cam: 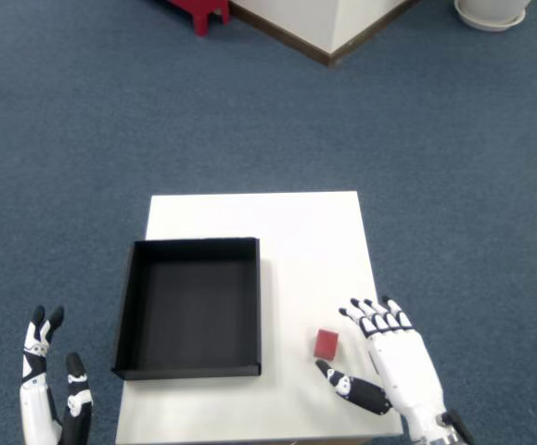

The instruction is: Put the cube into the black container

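Note:
A small red cube lies on the white table, just right of the black container, which is an open square tray with nothing in it. My right hand hovers right of the cube, open, with its fingers spread and its thumb reaching under the cube's near side. A narrow gap separates the fingertips from the cube. The left hand hangs off the table at the lower left, fingers apart, holding nothing.
Blue carpet surrounds the table. A red stool, a white wall corner with brown skirting and a white round base stand far off at the top.

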{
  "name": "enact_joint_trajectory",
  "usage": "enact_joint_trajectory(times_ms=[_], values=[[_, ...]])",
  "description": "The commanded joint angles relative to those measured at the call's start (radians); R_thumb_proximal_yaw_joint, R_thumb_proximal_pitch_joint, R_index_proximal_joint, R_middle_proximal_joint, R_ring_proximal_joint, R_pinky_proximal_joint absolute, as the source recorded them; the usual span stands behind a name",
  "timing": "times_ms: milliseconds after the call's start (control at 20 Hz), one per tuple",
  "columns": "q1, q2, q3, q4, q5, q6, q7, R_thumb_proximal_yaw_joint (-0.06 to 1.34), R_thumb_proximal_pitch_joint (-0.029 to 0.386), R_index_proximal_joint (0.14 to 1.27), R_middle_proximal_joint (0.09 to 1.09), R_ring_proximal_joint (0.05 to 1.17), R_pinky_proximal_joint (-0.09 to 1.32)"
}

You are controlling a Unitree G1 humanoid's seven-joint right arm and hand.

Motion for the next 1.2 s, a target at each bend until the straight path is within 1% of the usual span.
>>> enact_joint_trajectory(times_ms=[50, 350, 750, 1050, 1200], values=[[-0.05, -0.018, -0.022, -0.045, 0.027, -0.017, -0.01, 0.41, 0.02, 0.34, 0.2, 0.23, 0.05], [-0.05, -0.025, -0.019, -0.121, 0.02, 0.011, 0.009, 0.41, 0.023, 0.34, 0.2, 0.23, 0.04], [-0.016, -0.058, -0.019, -0.228, 0.017, 0.071, 0.063, 0.41, 0.029, 0.35, 0.19, 0.22, 0.02], [-0.001, -0.083, -0.022, -0.289, 0.019, 0.112, 0.104, 0.42, 0.033, 0.36, 0.19, 0.22, 0.02], [0.007, -0.095, -0.025, -0.291, 0.026, 0.129, 0.128, 0.43, 0.033, 0.36, 0.19, 0.22, 0.02]])
